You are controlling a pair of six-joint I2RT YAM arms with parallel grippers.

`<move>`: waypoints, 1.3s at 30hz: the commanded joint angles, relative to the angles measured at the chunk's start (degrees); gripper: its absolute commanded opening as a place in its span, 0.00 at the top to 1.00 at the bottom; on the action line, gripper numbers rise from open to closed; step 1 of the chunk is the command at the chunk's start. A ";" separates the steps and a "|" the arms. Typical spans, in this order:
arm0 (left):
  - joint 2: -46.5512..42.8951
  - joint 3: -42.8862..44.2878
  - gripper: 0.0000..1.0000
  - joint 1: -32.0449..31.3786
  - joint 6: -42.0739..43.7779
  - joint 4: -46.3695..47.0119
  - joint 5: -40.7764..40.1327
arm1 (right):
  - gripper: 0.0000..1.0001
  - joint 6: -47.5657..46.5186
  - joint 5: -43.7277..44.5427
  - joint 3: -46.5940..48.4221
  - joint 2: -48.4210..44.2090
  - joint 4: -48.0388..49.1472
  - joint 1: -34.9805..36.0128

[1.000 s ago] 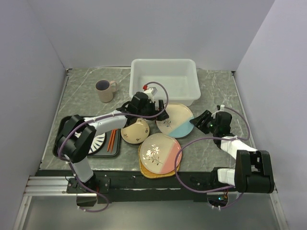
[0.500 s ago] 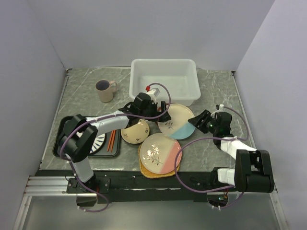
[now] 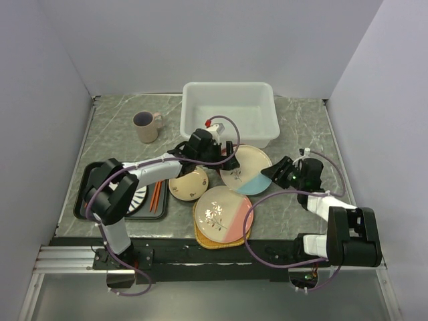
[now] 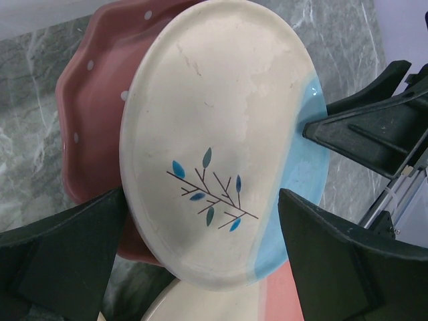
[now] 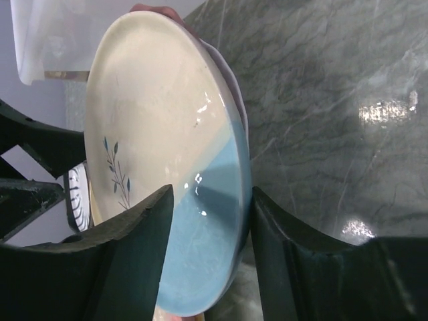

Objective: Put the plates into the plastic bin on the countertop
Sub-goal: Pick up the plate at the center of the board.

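Grey-green marble countertop: cream-and-blue round plate lies just near of white plastic bin. Left gripper gapes over it. Right gripper straddles its blue rim, clamp unconfirmed. Likely pickup; next, firm grip and lift.

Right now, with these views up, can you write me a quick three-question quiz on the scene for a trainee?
1. True or false: the plastic bin already holds a plate.
2. Which arm's fingers sit either side of the blue rim of the cream-and-blue plate? A left, B right, C neither.
3. What lies directly under that plate?

Key: 1 false, the bin shows nothing inside. 2 B, the right gripper. 3 a pink scalloped plate with white dots.
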 commanded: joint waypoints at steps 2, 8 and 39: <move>0.90 3.29 0.01 -0.65 0.70 0.55 0.45 | 0.46 1.93 -4.22 -1.29 -1.08 3.68 -0.75; 2.39 4.09 0.01 -0.83 0.70 -0.25 0.54 | 0.51 3.25 -6.34 -2.00 -3.71 4.92 -0.75; 3.01 4.79 0.01 -2.49 1.41 -3.41 -3.33 | 0.71 10.20 -13.64 -4.90 -9.07 13.54 -0.84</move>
